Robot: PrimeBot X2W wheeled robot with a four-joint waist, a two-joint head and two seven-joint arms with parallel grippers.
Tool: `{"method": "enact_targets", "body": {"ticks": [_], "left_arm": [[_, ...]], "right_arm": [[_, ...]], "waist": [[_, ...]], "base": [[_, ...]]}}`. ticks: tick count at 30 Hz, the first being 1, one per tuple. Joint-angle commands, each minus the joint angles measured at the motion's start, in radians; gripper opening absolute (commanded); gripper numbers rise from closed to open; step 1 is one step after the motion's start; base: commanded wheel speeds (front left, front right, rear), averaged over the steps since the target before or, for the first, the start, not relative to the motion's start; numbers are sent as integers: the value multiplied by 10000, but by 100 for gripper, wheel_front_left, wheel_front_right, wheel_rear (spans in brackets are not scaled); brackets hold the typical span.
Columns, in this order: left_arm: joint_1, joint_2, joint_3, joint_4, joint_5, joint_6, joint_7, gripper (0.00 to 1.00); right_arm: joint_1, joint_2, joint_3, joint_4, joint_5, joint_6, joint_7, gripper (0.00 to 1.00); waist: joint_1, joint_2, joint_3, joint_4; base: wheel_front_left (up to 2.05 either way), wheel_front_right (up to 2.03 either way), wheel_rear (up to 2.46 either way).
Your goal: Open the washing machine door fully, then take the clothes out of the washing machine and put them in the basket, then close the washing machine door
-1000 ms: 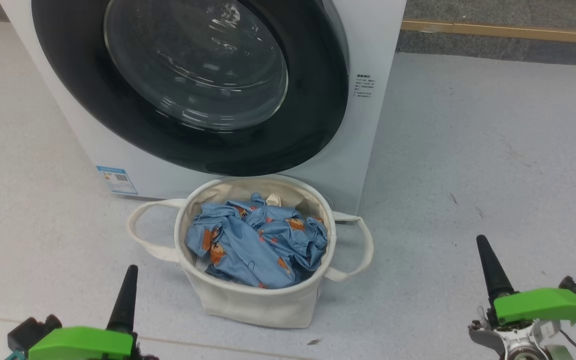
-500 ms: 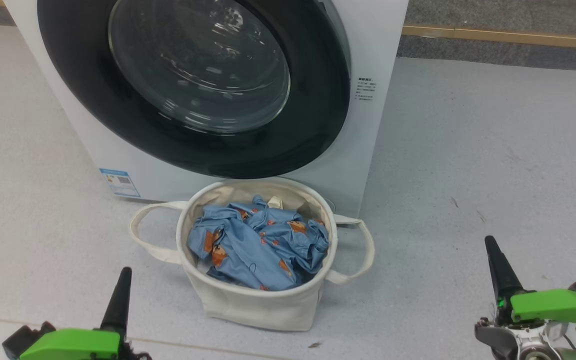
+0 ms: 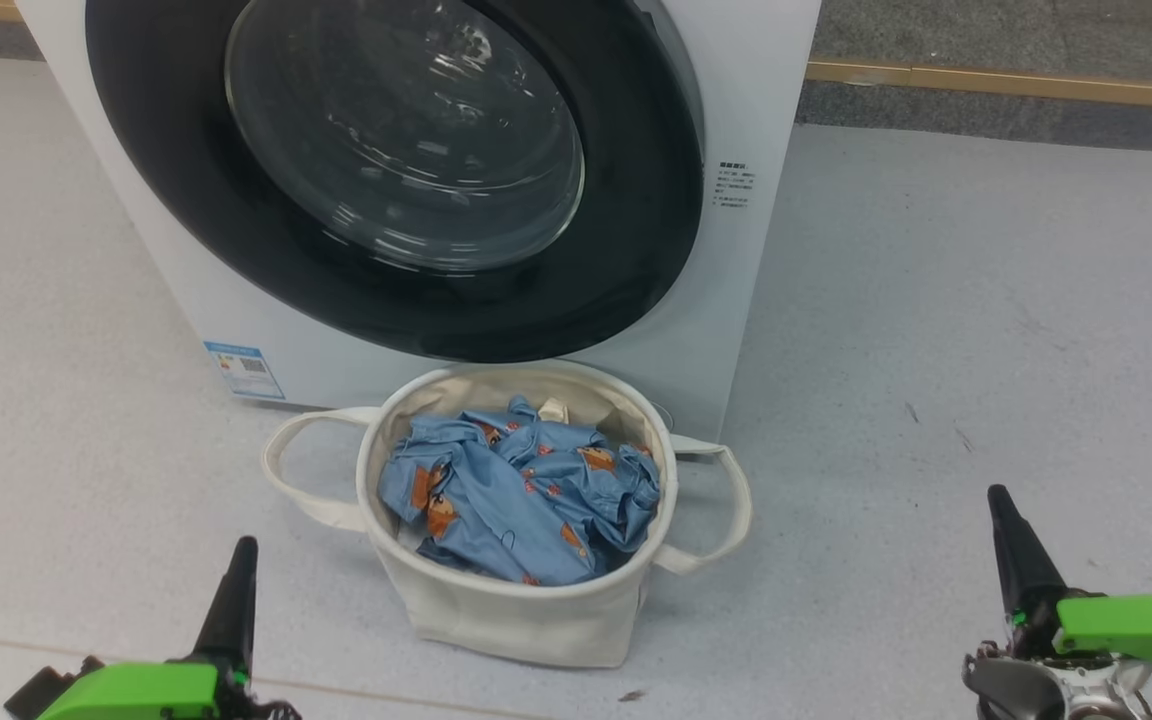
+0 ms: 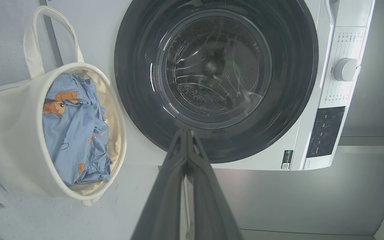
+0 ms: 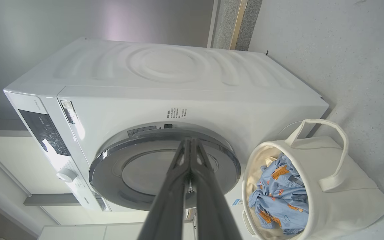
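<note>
The white washing machine (image 3: 766,120) stands ahead with its round black-rimmed door (image 3: 396,170) slightly ajar; through the glass (image 4: 212,66) the steel drum looks bare. In front of it the cream canvas basket (image 3: 511,620) holds the light-blue clothes (image 3: 516,500) with orange animals. My left gripper (image 3: 241,550) is shut and empty at the lower left, well short of the basket. My right gripper (image 3: 998,498) is shut and empty at the lower right. Both wrist views show closed fingers (image 4: 187,133) (image 5: 190,141) pointing at the door.
Pale speckled floor (image 3: 936,350) spreads around the machine and basket. A wooden strip (image 3: 1006,85) borders darker flooring at the back right. The machine's control panel and knob (image 4: 345,69) sit at its top. The basket's loop handles (image 3: 726,500) stick out to both sides.
Both grippers have sunk lower in the head view and drawn back slightly, staying shut. The camera has shifted a little; machine, basket and clothes keep their places.
</note>
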Motion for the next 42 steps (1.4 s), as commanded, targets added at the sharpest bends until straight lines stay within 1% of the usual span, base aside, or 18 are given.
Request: {"method": "enact_targets", "body": {"ticks": [1, 8, 42], "left_arm": [[-258, 22, 440, -263, -177, -108, 92, 0], [-252, -131, 705, -207, -711, -147, 298, 0], [-256, -164, 754, -206, -684, -148, 336, 0]], "right_arm": [[-169, -36, 101, -334, 241, 6, 112, 0], [-117, -6, -109, -333, 931, 6, 322, 0], [-126, 78, -231, -325, 844, 6, 421, 0]], "waist": [[0, 0, -7, 4], [0, 0, -57, 29], [0, 0, -58, 29]], "base": [[0, 0, 0], [0, 0, 0], [0, 0, 0]]}}
